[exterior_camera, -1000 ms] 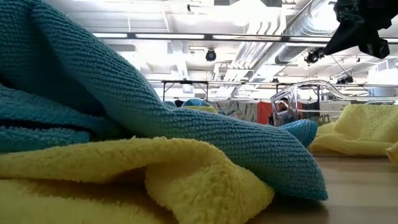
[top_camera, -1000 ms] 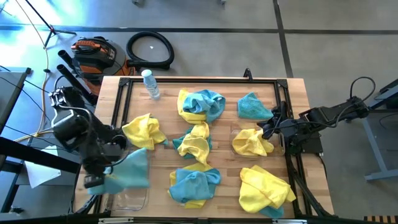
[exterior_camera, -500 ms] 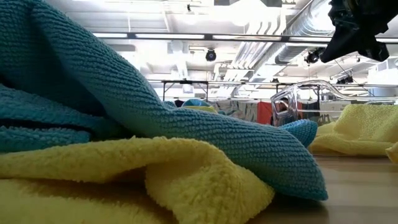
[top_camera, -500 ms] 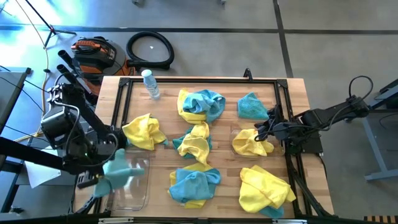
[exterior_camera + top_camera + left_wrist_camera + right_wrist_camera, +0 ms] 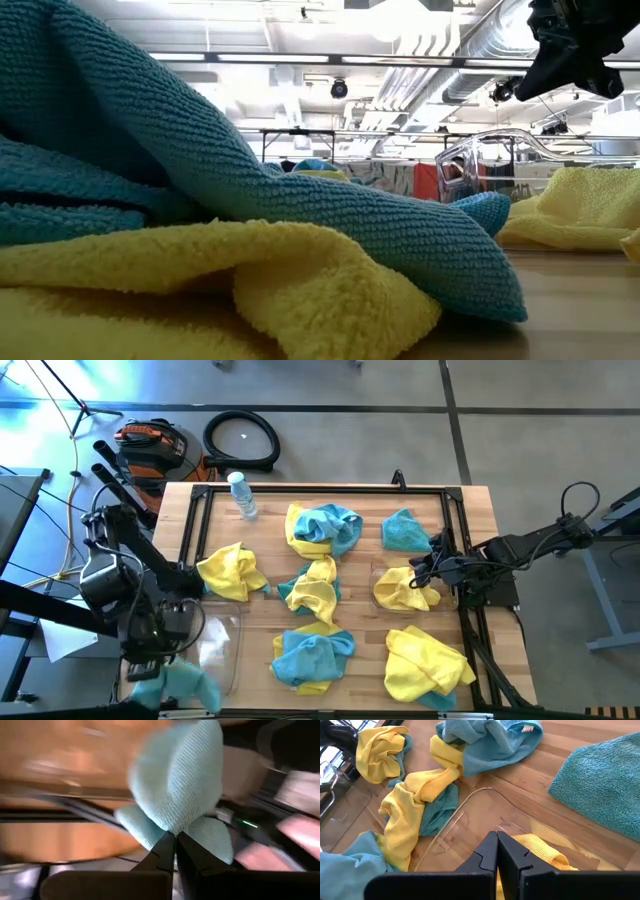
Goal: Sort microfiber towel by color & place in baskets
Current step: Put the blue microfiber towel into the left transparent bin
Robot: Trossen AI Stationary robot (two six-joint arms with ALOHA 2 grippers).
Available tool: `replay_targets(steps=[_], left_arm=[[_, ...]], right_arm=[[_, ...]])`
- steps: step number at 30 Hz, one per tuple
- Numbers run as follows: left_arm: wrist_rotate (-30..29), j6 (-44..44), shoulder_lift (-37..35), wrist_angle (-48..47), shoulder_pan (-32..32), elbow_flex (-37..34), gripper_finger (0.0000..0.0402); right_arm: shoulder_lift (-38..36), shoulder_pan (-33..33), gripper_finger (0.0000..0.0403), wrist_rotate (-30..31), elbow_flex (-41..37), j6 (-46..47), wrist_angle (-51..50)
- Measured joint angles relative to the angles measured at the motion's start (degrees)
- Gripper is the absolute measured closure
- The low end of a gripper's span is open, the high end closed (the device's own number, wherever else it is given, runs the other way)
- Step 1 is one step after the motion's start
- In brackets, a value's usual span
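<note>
My left gripper (image 5: 150, 660) is shut on a teal microfiber towel (image 5: 178, 686) at the table's near left corner, just outside the clear left basket (image 5: 216, 652). My right gripper (image 5: 424, 571) is shut with nothing in it and hovers over the clear right basket (image 5: 485, 795), which holds a yellow towel (image 5: 404, 590). Several yellow and teal towels lie bunched on the wooden table between them, among them a yellow one (image 5: 232, 570) and a teal one (image 5: 405, 530). My left gripper pinches a bunched fold of the teal towel (image 5: 172, 827) between its two fingertips, which come at it from above and point steeply down. The cloth hangs slack below and spreads past the fingers. I cannot tell whether its lower end touches the table.
A clear water bottle (image 5: 241, 495) lies at the far left of the table. Mixed teal and yellow heaps sit at the far middle (image 5: 322, 528), the middle (image 5: 312, 590) and the near middle (image 5: 312, 656). A large yellow towel (image 5: 426, 666) lies near right. A black frame (image 5: 320, 488) borders the table.
My left gripper has swung toward the table's near edge and a little left, carrying the teal towel from over the left basket to the near left corner. The towel still hangs bunched below the fingers.
</note>
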Motion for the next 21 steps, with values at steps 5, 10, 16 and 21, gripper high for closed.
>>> replay_targets(steps=[5, 10, 16, 21], left_arm=[[-12.6, 5.5, 0.0, -3.4, 1.4, -1.0, 0.0401], [-14.6, 6.0, 0.7, -3.5, 2.0, -3.4, 0.0401], [-1.0, 11.5, 1.2, 7.0, 2.1, -11.9, 0.0401], [-7.3, 12.9, 1.2, 7.3, 2.4, -19.4, 0.0401]], right_arm=[[0.0, 0.0, 0.0403, 0.0, 0.0, -0.3, 0.0], [0.0, 0.0, 0.0403, 0.0, 0.0, -0.3, 0.2], [0.0, 0.0, 0.0403, -0.1, 0.0, -0.3, 0.2], [0.0, 0.0, 0.0403, -0.1, 0.0, -0.3, 0.2]])
